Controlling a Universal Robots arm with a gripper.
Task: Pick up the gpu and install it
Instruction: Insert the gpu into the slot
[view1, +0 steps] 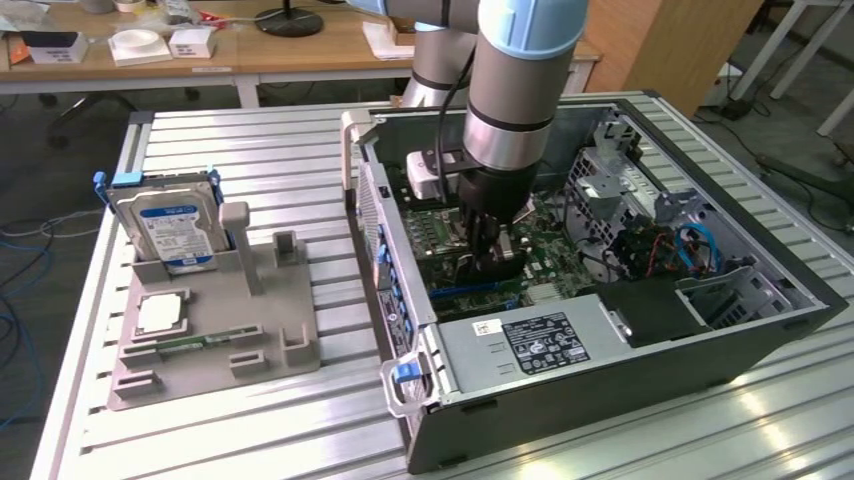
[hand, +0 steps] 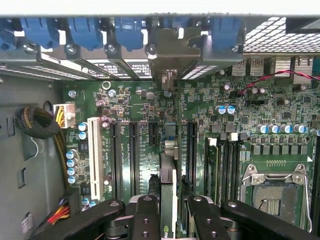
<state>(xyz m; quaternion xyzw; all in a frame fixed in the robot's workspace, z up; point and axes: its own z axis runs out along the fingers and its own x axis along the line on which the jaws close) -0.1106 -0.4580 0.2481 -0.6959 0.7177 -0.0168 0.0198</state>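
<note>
Ribbed aluminium bench (view1: 240, 420) is carrying the grey parts fixture (view1: 220, 335) on the exterior view's left and the open PC case (view1: 747, 330) on its right; cluttered wooden desks are sitting behind.

I'm seeing the gripper (hand: 167, 212) closed on the gpu (hand: 167, 197), holding it edge-on and upright inside the case, just above the motherboard (hand: 235, 130). From the wrist view the card is reading as a thin strip, green board edge with a black face, lined up roughly over the long black expansion slots (hand: 132, 150).

Risks, as I'm judging them:
- Card is sitting between two neighbouring slots; a slight lateral offset is putting the edge connector on the wrong slot or on the slot wall.
- Any tilt in the grip is jamming one end first, and pushing then is flexing a thin board.
- Bracket end has to be clearing the rear slot bay with the blue plastic latches (hand: 130, 30); catching there is stopping the seat.
- Red wire (hand: 270, 77) and small capacitors are standing near.

Board is matte green, densely studded; case is perforated grey sheet steel; hard drive (view1: 171, 228) is standing upright in the fixture.
</note>
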